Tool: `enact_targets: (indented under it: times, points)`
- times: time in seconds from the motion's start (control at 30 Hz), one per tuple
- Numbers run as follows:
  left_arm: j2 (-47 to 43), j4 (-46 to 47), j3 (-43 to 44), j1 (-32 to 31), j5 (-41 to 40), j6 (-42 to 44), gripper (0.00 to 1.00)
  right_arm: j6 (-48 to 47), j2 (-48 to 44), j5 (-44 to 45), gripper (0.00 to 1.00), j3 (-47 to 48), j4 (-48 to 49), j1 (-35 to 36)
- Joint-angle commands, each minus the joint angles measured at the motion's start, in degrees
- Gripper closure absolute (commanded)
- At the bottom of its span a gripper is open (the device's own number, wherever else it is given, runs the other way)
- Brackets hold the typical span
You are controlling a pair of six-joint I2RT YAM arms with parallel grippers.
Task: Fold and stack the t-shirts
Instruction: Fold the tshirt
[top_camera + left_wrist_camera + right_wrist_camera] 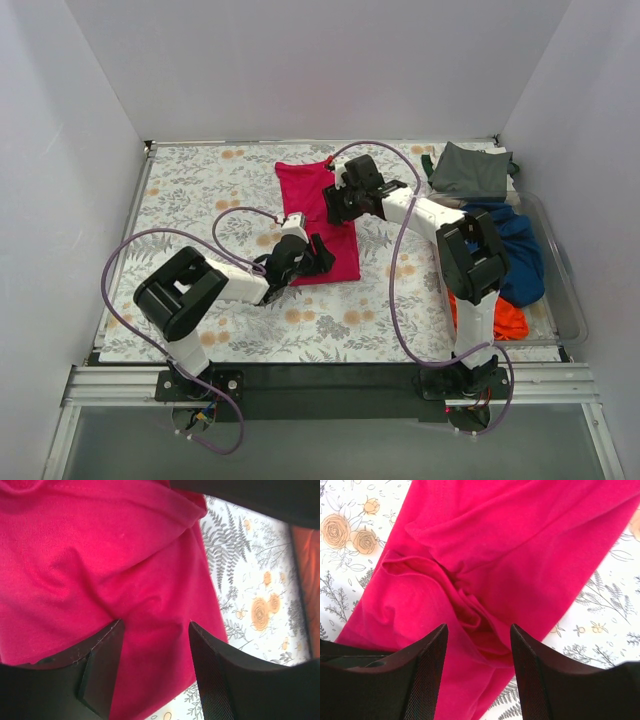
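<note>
The magenta-pink t-shirt (322, 215) lies as a long folded strip in the middle of the floral tablecloth. My left gripper (318, 252) is open right over its near end, the cloth (125, 580) between the jaws. My right gripper (336, 195) is open over its far right part, above a bunched fold (470, 605). The dark grey-green t-shirt (470, 170) lies folded at the back right. The navy blue t-shirt (520, 250) and the bright orange t-shirt (505, 320) lie crumpled in a bin on the right.
A clear plastic bin (570, 300) stands along the right edge. The floral tablecloth (200, 190) covers the table. White walls close in the left, back and right. Purple cables loop over both arms.
</note>
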Motion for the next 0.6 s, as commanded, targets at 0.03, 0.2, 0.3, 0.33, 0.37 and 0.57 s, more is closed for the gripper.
enact_targets:
  times: [0.03,0.2,0.3,0.33,0.37,0.57]
  points:
    - [1.50,1.21,-0.85,-0.96,-0.79,-0.45,0.49,-2.35,1.40,-3.96,0.52,2.87,1.85,-0.08]
    - [1.76,0.86,-2.17,-1.14,-1.68,-0.62,0.49,-2.52,3.33,-7.39,0.53,3.67,1.85,0.01]
    - [1.33,0.77,-3.22,-1.14,-1.94,-0.71,0.49,-2.44,4.39,-8.27,0.56,4.02,1.85,0.01]
    - [1.24,0.69,-3.57,-1.14,-2.12,-0.88,0.49,-2.52,4.57,-8.53,0.58,4.02,1.85,0.01]
    - [1.24,0.42,-3.83,-1.14,-2.20,-0.97,0.49,-4.09,4.74,-9.66,0.66,4.10,1.85,0.01]
    - [0.71,0.60,-5.77,-1.14,-2.29,-1.50,0.49,-4.63,5.45,-11.34,0.89,4.72,1.76,0.01]
